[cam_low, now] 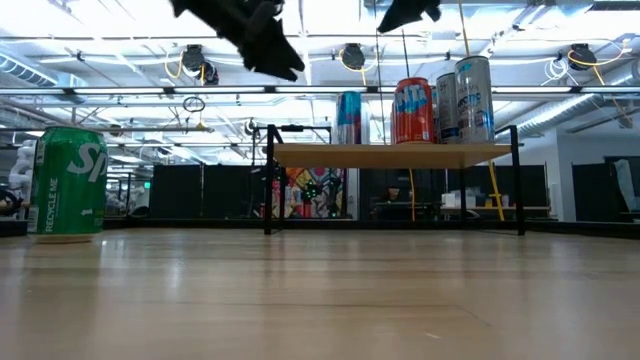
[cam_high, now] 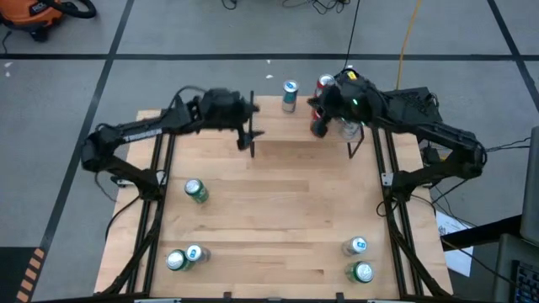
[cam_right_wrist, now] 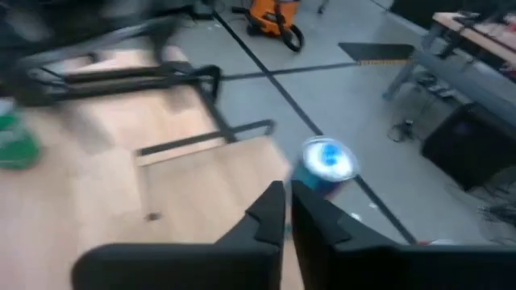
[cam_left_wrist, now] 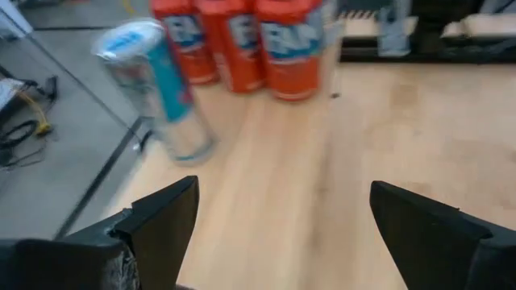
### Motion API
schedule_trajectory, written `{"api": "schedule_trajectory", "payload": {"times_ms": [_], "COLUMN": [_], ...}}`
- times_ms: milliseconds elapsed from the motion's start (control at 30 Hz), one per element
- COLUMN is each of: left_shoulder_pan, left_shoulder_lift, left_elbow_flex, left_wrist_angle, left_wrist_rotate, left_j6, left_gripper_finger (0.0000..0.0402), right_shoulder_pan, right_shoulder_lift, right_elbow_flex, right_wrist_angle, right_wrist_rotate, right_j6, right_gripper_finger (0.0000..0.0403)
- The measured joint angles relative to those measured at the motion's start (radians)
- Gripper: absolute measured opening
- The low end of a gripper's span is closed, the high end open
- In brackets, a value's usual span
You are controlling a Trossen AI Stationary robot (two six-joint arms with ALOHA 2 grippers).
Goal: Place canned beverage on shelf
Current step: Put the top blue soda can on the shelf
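The shelf (cam_high: 299, 126) is a small raised wood board on black legs at the table's far edge; it also shows in the low view (cam_low: 395, 153). On it stand a blue-and-silver can (cam_high: 290, 95), three red cans (cam_high: 324, 83) and silver cans (cam_low: 474, 98). My left gripper (cam_high: 252, 135) hovers open and empty above the shelf's left end, its fingers (cam_left_wrist: 161, 221) wide apart and pointing toward the cans (cam_left_wrist: 153, 80). My right gripper (cam_high: 317, 124) is shut and empty above the shelf, near the red cans; its wrist view (cam_right_wrist: 287, 213) shows the blue-topped can (cam_right_wrist: 326, 161) beyond it.
Loose cans stand on the tabletop: a green one at mid left (cam_high: 195, 191), two at the near left (cam_high: 185, 257) and two at the near right (cam_high: 360, 259). A green can (cam_low: 68, 182) shows close in the low view. The table's middle (cam_high: 278, 210) is bare wood.
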Motion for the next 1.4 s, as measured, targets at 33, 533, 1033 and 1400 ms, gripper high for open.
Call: {"api": "schedule_trajectory", "payload": {"times_ms": [33,533,1033,1400], "left_shoulder_pan": [-0.015,-0.161,-0.169,-0.169], "left_shoulder_lift": [-0.020,-0.002,0.002,0.002], "left_elbow_flex": [-0.060,-0.577,-0.578,-0.578], "left_wrist_angle": [0.064,0.883,0.783,0.782], "left_wrist_rotate": [0.000,-0.084,-0.099,-0.107], "left_j6": [-0.016,-0.161,-0.166,-0.165], "left_gripper_finger": [0.0358,0.0358,0.0358,0.0358], "right_shoulder_pan": [-0.020,-0.256,-0.274,-0.276], "right_shoulder_lift": [0.027,0.468,0.624,0.637], "right_elbow_flex": [0.026,0.587,0.685,0.686], "right_wrist_angle": [-0.002,-0.343,-0.393,-0.412], "right_wrist_rotate": [-0.007,-0.334,-0.338,-0.336], "right_j6": [-0.017,-0.056,-0.060,-0.056], "right_gripper_finger": [0.0006,0.0000,0.0000,0.0000]}}
